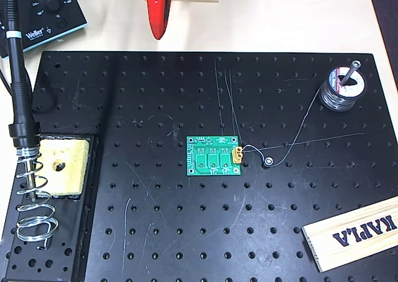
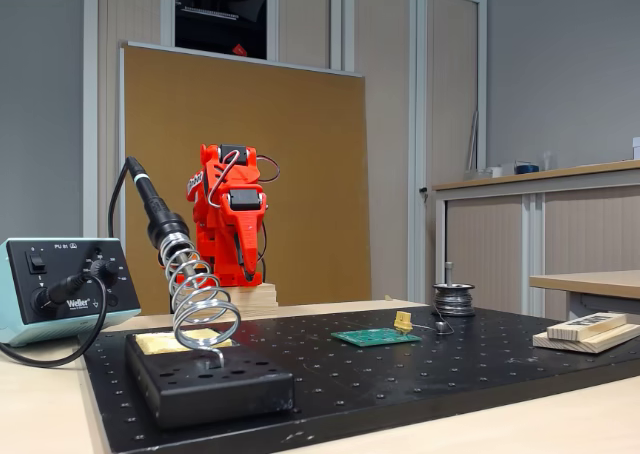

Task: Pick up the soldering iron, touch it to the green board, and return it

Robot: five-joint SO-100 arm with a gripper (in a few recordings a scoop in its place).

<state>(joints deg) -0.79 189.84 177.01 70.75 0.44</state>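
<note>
Reading labels, we see "Weller" on the black-and-teal control box (image 1: 38,16) and "KAPLA" on the wooden plank (image 1: 354,232). Our red gripper (image 1: 159,15) hangs folded, jaws pressed together. The slim black soldering iron (image 1: 17,77) rests in its silver coil stand (image 1: 32,204); the small green circuit board (image 1: 214,156) lies mid-table.

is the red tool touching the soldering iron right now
Apart. In the overhead view the tool hangs folded at the arm's wooden base, with clear background between it and the soldering iron, which sits in its coil stand.
</note>
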